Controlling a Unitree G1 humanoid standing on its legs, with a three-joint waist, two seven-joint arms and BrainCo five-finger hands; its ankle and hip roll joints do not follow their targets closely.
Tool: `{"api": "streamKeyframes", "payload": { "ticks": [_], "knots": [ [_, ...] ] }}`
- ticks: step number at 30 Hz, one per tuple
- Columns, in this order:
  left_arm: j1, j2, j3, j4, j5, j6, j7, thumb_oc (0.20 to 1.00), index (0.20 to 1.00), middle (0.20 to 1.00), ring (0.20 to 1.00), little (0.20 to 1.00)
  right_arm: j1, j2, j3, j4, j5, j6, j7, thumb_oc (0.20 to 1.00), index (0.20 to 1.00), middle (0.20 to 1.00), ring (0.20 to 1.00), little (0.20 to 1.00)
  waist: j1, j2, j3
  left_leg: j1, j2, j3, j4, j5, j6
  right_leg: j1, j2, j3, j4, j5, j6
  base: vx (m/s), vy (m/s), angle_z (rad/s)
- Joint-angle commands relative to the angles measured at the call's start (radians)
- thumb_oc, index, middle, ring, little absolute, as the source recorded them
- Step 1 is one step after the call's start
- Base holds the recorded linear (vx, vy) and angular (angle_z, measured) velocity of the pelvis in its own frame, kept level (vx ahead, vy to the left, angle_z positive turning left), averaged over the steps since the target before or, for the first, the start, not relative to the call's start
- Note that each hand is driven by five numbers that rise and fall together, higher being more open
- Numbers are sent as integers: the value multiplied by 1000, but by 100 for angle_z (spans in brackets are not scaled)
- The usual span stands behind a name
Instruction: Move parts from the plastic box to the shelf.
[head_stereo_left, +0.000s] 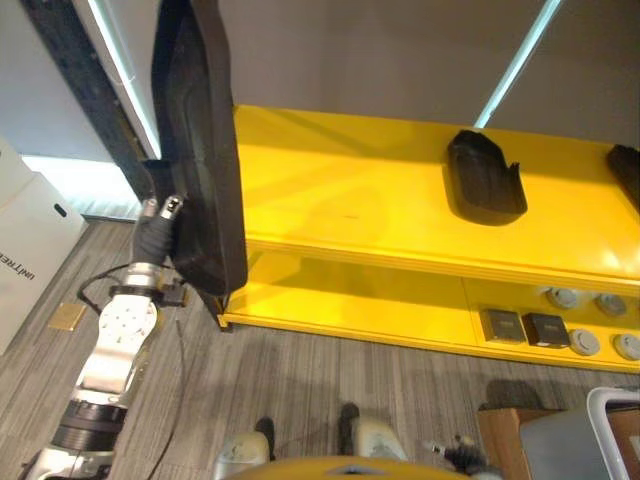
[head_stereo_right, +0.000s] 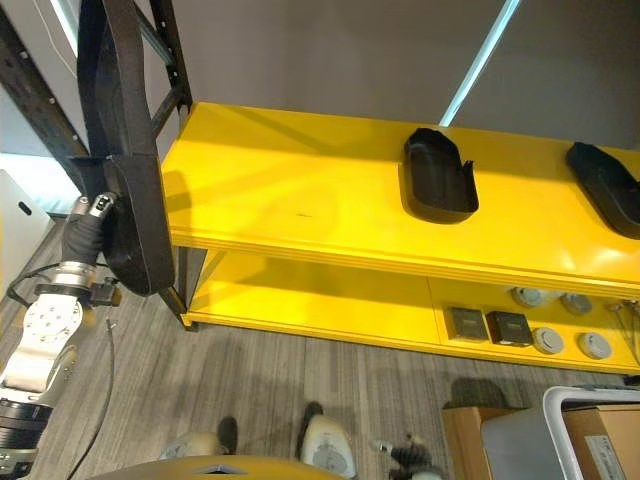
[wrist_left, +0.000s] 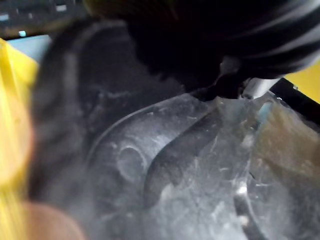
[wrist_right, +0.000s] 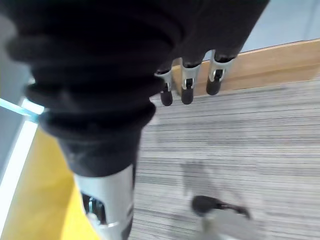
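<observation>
In the eye views a long black part (head_stereo_left: 200, 150) stands upright, long axis vertical, at the yellow shelf's (head_stereo_right: 300, 215) left end, the left robot hand (head_stereo_left: 160, 228) at its left edge, grip indiscernible; the right wrist view shows the right robot hand (wrist_right: 187, 85) relaxed, empty.

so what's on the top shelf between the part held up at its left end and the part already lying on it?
Nothing: in the eye views bare yellow shelf runs from the held part to the lying part.
</observation>
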Motion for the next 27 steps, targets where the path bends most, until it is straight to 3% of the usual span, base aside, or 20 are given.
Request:
{"api": "streamKeyframes", "payload": {
  "ticks": [1, 7, 12, 15, 16, 18, 19, 21, 23, 27],
  "knots": [
    [-58, 7, 0, -23, -12, -33, -5, 200, 200, 200, 200, 200, 25, -18, 34, 2, -6, 16, -1, 1000, 1000, 1000, 1000, 1000, -38, -16, -53, -39, 40, 3, -37, -12, -9, 56, -23, -14, -159, 56, 62, 45, -102, -7],
    [-43, 4, 2, 9, -10, -7, -8, 200, 200, 200, 200, 200, 24, -17, 34, 4, -14, 29, 16, 1000, 1000, 1000, 1000, 1000, -47, -7, -65, -39, 74, 28, -32, -2, -26, 74, -3, -32, -155, 29, 42, 71, -107, 0],
    [-37, 0, 25, 45, 26, 25, 84, 200, 200, 200, 200, 200, 35, 5, 55, 10, -16, 25, 25, 1000, 1000, 1000, 1000, 1000, -54, -14, -66, -71, 71, 30, 81, -27, -33, 70, 6, -24, -132, 4, 23, 64, -120, -3],
    [-54, -5, 28, 95, 11, 12, 125, 200, 200, 200, 200, 200, 31, 1, 75, 33, 30, 9, -4, 1000, 1000, 1000, 1000, 1000, -45, -16, -40, -195, 68, -20, 285, 43, -40, 68, 23, 1, -118, -6, -3, -24, -64, -2],
    [-85, 4, 35, 153, -5, -8, 144, 200, 200, 200, 200, 200, 18, -8, 78, 66, 39, -14, -4, 1000, 1000, 1000, 1000, 1000, -50, 2, -17, -252, 77, -56, 296, 83, -44, 54, 43, 36, -99, -13, -9, -26, 55, -13],
    [-88, 5, 36, 160, -8, -11, 143, 200, 200, 200, 200, 200, 17, -10, 77, 70, 41, -16, -2, 1000, 1000, 1000, 1000, 1000, -51, 5, -15, -250, 78, -57, 279, 86, -44, 52, 45, 41, -97, -14, -8, 62, 185, -29],
    [-92, 11, 38, 176, -28, -16, 147, 200, 200, 200, 200, 200, 22, -18, 74, 65, 25, -13, 6, 1000, 1000, 1000, 1000, 1000, -58, 24, -8, -216, 110, -63, 68, 123, -53, 61, 42, 58, -95, -28, 4, 172, 342, -58],
    [-90, 5, 40, 186, -38, -20, 131, 200, 200, 200, 200, 200, 53, -22, 64, 33, 41, -1, 0, 1000, 1000, 1000, 1000, 1000, -65, 34, 8, -238, 143, -70, 15, 197, -66, 85, 29, 66, -85, -39, 9, 201, 400, -33],
    [-109, -2, 27, 215, -49, -9, 134, 200, 200, 200, 200, 200, 58, -22, 49, 31, 79, 8, -13, 1000, 1000, 1000, 1000, 1000, -81, 32, 11, -208, 146, -46, 1, 138, -60, 89, -13, 52, -73, -41, 23, 151, 361, -17],
    [-138, 5, 9, 277, -12, 34, 141, 200, 200, 200, 200, 200, 78, 7, 23, 20, 52, -2, -17, 1000, 1000, 1000, 1000, 1000, -87, 37, -2, -104, 84, -11, -28, 58, -34, 74, -105, 13, -36, -30, 78, 127, 289, -88]
  ]
}}
